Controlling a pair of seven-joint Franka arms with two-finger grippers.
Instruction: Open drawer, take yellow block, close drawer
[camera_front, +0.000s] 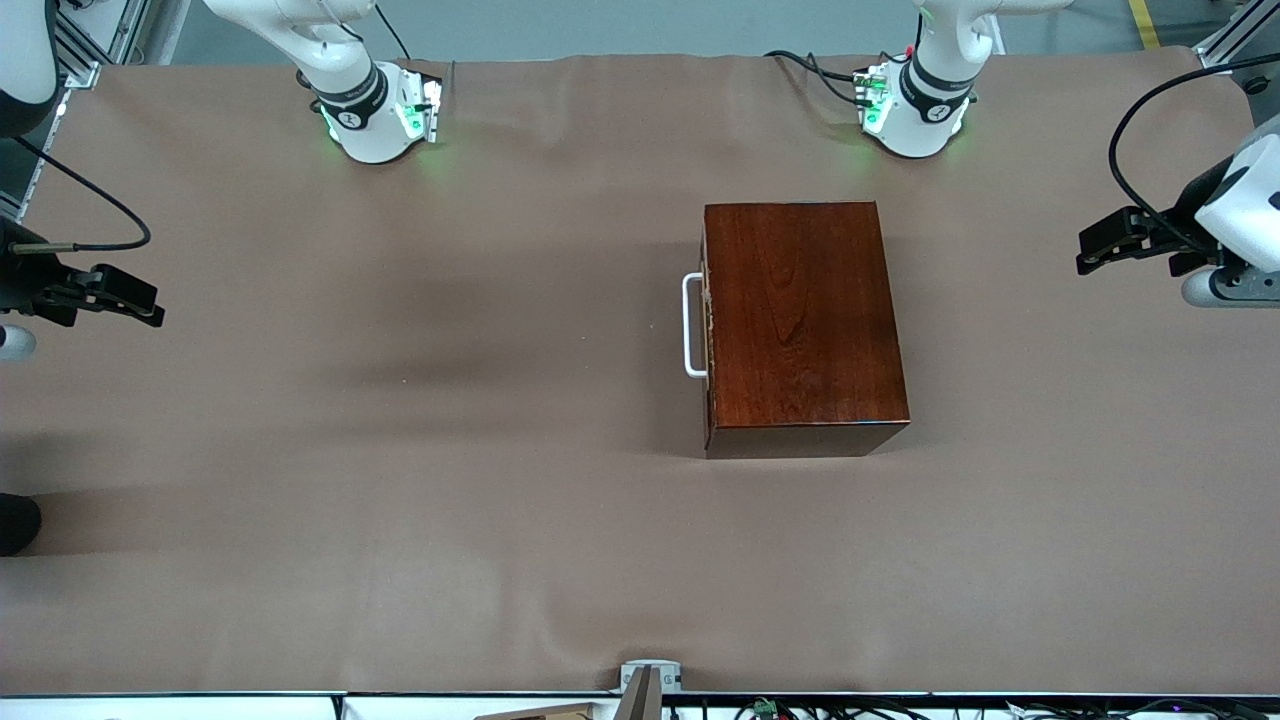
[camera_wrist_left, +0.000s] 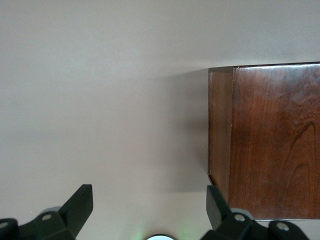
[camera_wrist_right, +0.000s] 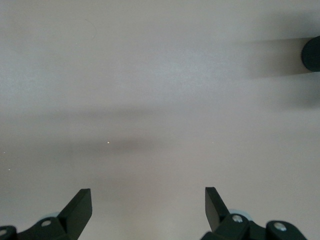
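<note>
Front view: a dark reddish-brown wooden box (camera_front: 805, 325) stands on the brown table (camera_front: 400, 450), toward the left arm's end and roughly midway between the robot bases and the front camera. The drawer (camera_front: 709, 325) is fully pushed in; only a thin pale edge of its front shows on the box face that looks toward the right arm's end of the table. The white bar handle (camera_front: 692, 325) projects from that face toward the right arm's end. The yellow block is not visible in any view. The right gripper (camera_front: 125, 297) hangs over the table edge at the right arm's end, well apart from the box, holding nothing. The left gripper (camera_front: 1115, 240) hangs over the table edge at the left arm's end, also apart from the box and empty. Both arms wait at the table ends. Left wrist view: the two black fingertips (camera_wrist_left: 80, 202) of the left gripper (camera_wrist_left: 149, 202) stand wide apart with nothing between them. One corner of the wooden box (camera_wrist_left: 270, 145) shows past them, with its glossy top and one side face, resting on bare table (camera_wrist_left: 100, 100). Right wrist view: the fingertips (camera_wrist_right: 80, 205) of the right gripper (camera_wrist_right: 148, 205) are spread wide apart, gripping nothing, over bare table (camera_wrist_right: 150, 75). A dark rounded object (camera_wrist_right: 311, 54) sits at the picture's edge; what it is cannot be told.
</note>
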